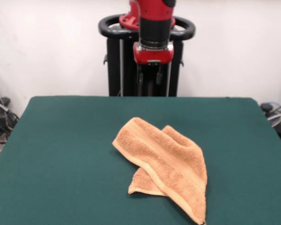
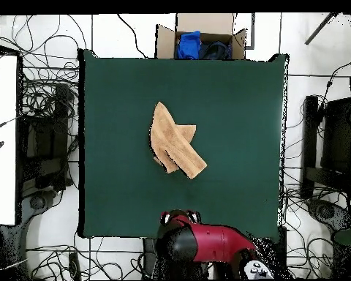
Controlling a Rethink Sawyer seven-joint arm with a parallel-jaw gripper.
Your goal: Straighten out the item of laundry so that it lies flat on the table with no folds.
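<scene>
While the arm [image 1: 153, 28] hangs back over its pedestal, I see the towel [image 1: 166, 161] lying folded over itself near the middle of the green table [image 1: 61, 150]. The gripper [image 1: 152, 75] stands wide open, and it holds nothing.

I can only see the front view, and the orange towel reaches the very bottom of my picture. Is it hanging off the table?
Observer: No. Seen from overhead, the whole towel lies on the table, well inside every edge.
Visitor: Is there anything past the table edge on my side?
Observer: Yes, an open cardboard box stands just beyond that edge, with something blue inside.
Visitor: Is the red arm above the towel?
Observer: No. From above, the arm is at the opposite edge, with bare green table between it and the towel.
</scene>
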